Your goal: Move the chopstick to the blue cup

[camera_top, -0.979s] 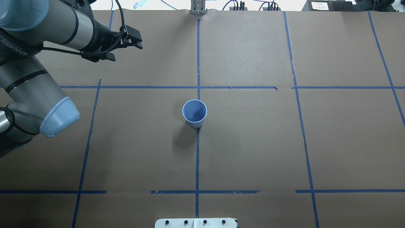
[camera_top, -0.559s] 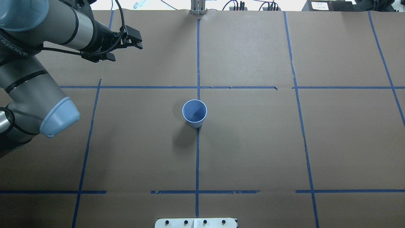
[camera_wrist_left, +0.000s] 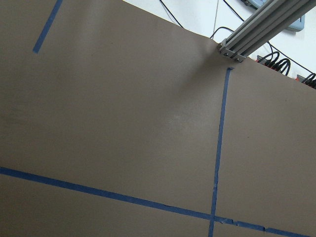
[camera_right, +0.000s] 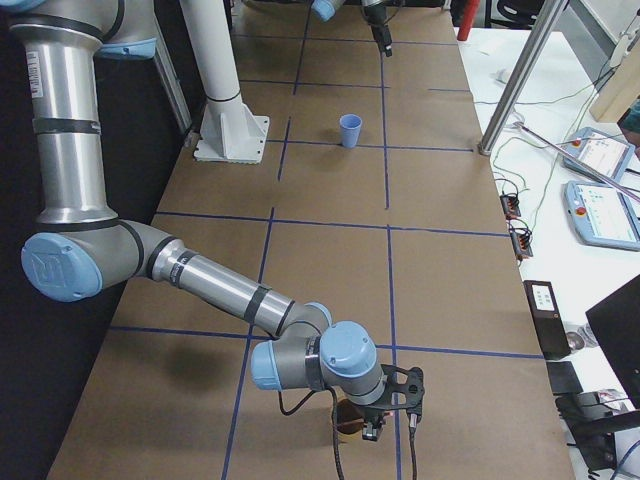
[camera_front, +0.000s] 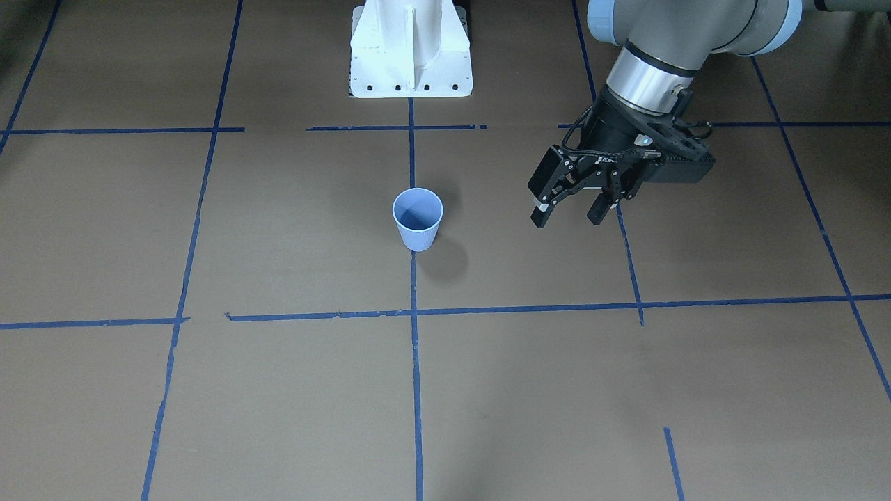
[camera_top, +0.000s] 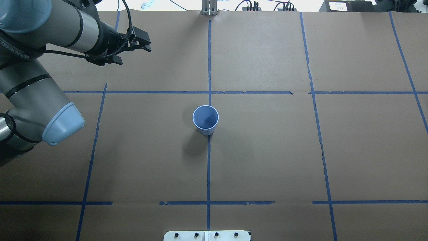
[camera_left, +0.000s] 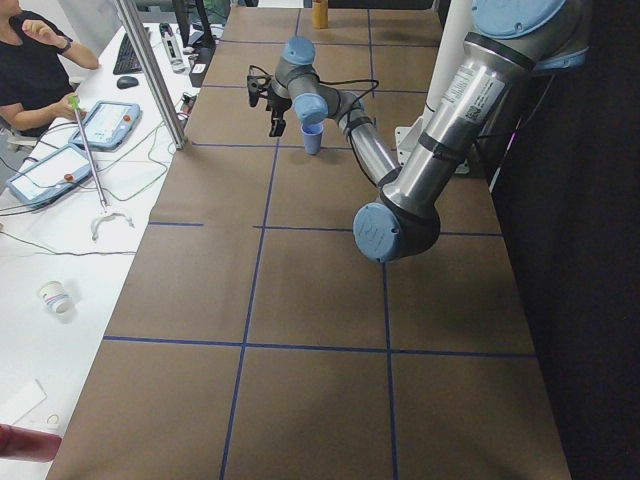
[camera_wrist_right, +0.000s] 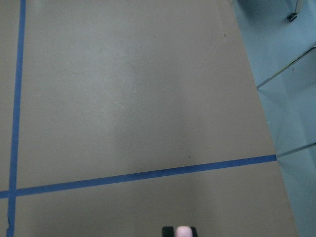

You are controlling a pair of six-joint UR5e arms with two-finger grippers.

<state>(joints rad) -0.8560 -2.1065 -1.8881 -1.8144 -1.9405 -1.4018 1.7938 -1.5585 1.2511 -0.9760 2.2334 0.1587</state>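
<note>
The blue cup (camera_top: 205,119) (camera_front: 418,221) stands upright at the table's middle, on a blue tape line, and nothing shows inside it. My left gripper (camera_front: 572,211) (camera_top: 148,47) hangs open above the table, well off to the cup's side, with nothing between its fingers. My right gripper (camera_right: 385,428) is low at the table's far right end, beside a small brown cup (camera_right: 349,416). At the bottom edge of the right wrist view, a pale pink chopstick (camera_wrist_right: 183,230) tip sits between dark fingertips (camera_wrist_right: 168,231); the rest of it is hidden.
Brown paper with a blue tape grid (camera_top: 209,160) covers the table. The white robot base (camera_front: 409,49) stands behind the cup. A person sits at a side desk (camera_left: 60,180) with tablets and cables. The table edge and floor (camera_wrist_right: 276,74) lie just past the right gripper.
</note>
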